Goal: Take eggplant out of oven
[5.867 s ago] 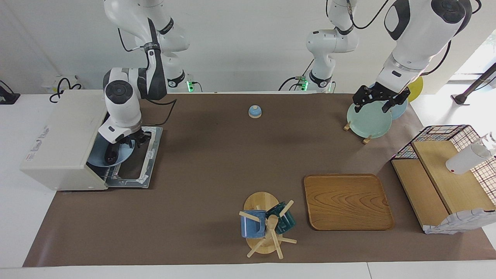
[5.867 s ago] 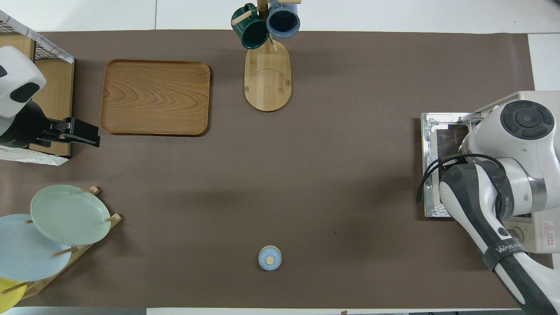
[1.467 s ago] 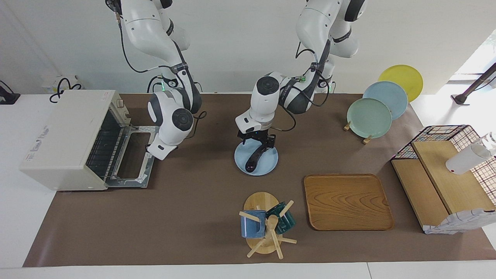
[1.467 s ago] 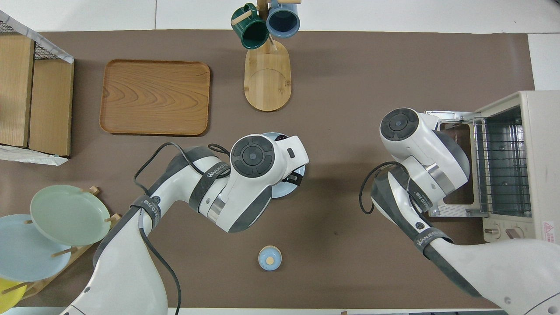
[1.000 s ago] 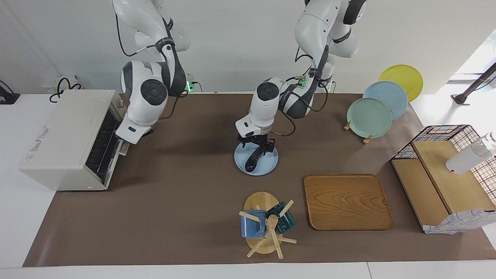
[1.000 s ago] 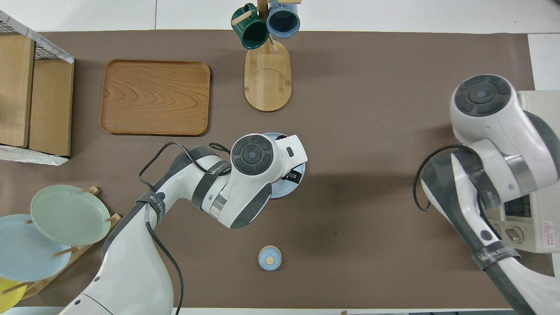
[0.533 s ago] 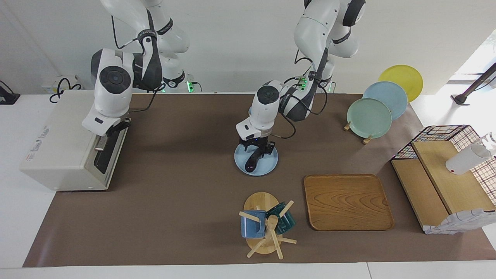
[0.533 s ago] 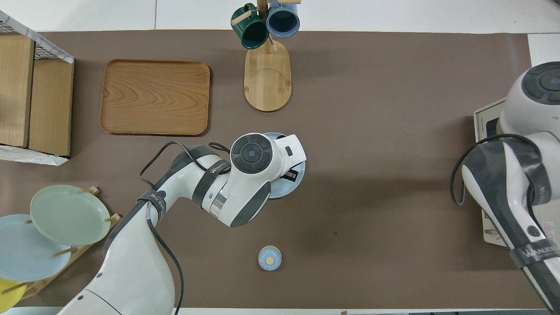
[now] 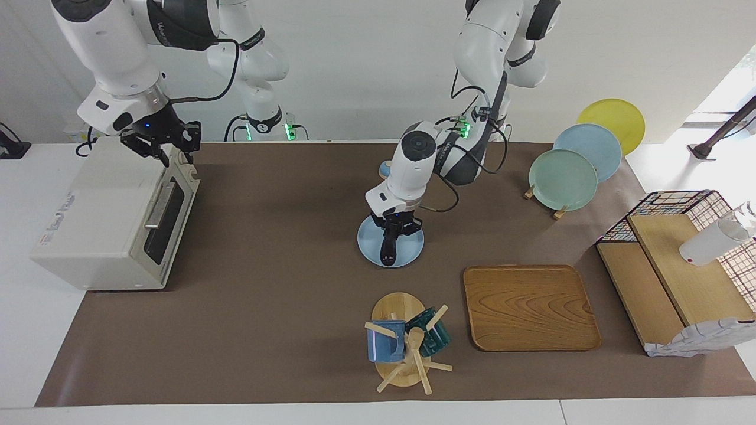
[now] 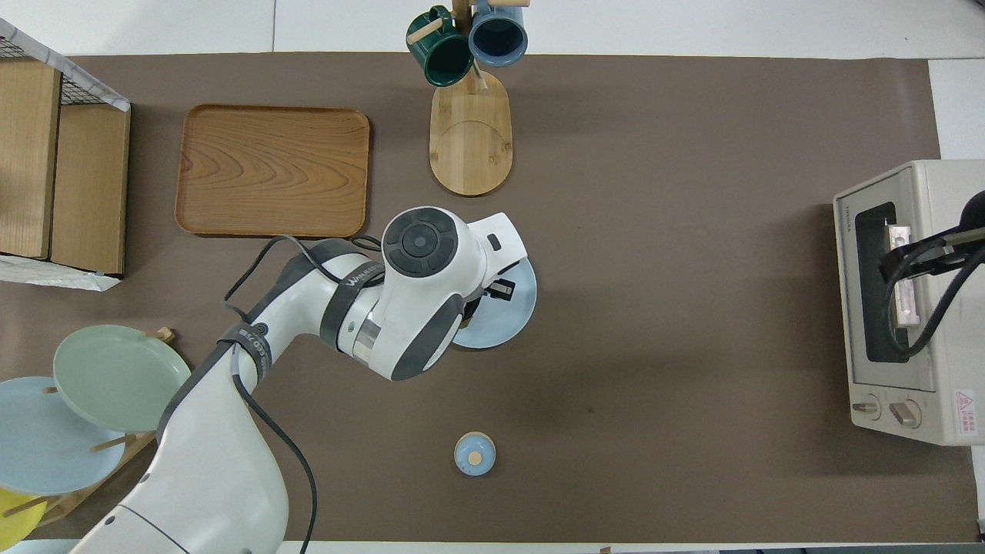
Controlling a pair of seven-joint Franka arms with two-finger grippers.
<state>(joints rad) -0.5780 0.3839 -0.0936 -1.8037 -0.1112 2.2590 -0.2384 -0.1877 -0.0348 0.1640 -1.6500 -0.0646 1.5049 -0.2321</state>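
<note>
The eggplant [image 9: 387,252] lies on a light blue plate [image 9: 414,251] mid-table, well away from the oven [image 9: 100,218]. My left gripper [image 9: 391,233] stands straight down over the plate, shut on the eggplant's end nearer the robots. In the overhead view the left arm's wrist hides the eggplant, and only the plate's right side shows. The cream oven [image 10: 923,292] sits at the right arm's end of the table with its glass door closed. Above the oven's top edge, by the door, my right gripper [image 9: 168,150] hangs open and holds nothing.
A mug tree [image 9: 404,342] with two mugs and a wooden tray [image 9: 528,307] sit toward the table's edge farthest from the robots. A plate rack [image 9: 564,177] and a wire shelf [image 9: 673,265] stand at the left arm's end. A small blue knob [image 10: 475,454] lies near the robots.
The right arm swung the oven door shut, then rose above the oven and opened. The left gripper closed on the eggplant, which turned on the plate.
</note>
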